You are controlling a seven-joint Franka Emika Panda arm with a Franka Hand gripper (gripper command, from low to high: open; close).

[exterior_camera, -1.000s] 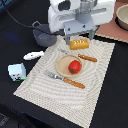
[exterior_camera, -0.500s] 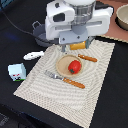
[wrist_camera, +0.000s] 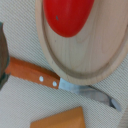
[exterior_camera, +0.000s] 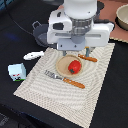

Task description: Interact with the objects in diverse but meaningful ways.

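My gripper (exterior_camera: 76, 52) hangs open and empty over the far edge of the round tan plate (exterior_camera: 62, 66), its two dark fingers (exterior_camera: 65, 52) spread apart. The red tomato (exterior_camera: 74, 66) lies on the plate, also in the wrist view (wrist_camera: 67, 17). The golden bread loaf (wrist_camera: 57, 120) shows only in the wrist view, beside the orange-handled knife (wrist_camera: 35, 75); in the exterior view my gripper hides it. The grey two-handled pot (exterior_camera: 40, 33) stands at the back on the exterior view's left. The white fish piece (exterior_camera: 33, 55) and the milk carton (exterior_camera: 16, 71) lie off the mat on that side.
A striped placemat (exterior_camera: 60, 95) lies under the plate. The orange-handled fork (exterior_camera: 65, 80) lies on its near side, the knife (exterior_camera: 87, 58) just behind the plate. A tan bowl (exterior_camera: 122, 17) sits on a wooden board at the back on the exterior view's right.
My gripper has come down and a little nearer, in front of the bread loaf, which showed in the exterior view before and is now covered. The other things have not moved.
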